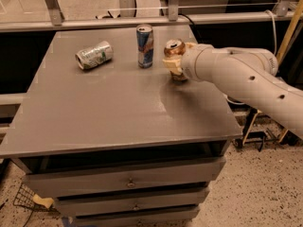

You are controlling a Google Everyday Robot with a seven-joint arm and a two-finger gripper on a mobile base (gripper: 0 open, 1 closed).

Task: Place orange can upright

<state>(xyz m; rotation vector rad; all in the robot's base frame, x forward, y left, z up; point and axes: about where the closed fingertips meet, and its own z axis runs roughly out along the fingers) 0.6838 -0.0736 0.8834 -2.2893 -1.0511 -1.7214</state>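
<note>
step: setting orange can (173,48) upright, upper-centre counter (118,112) | gripper (176,67) fingers (168,64) pinch it | next: seat base, release, lift clear

Three cans were on the one bench (118,119): one orange can (174,48), one blue can (144,46), one green-and-silver can (94,55). One claw (175,68) was there, at the orange can.

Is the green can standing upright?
No, the green can lies on its side on the table, while the gripper is at the orange can.
</note>
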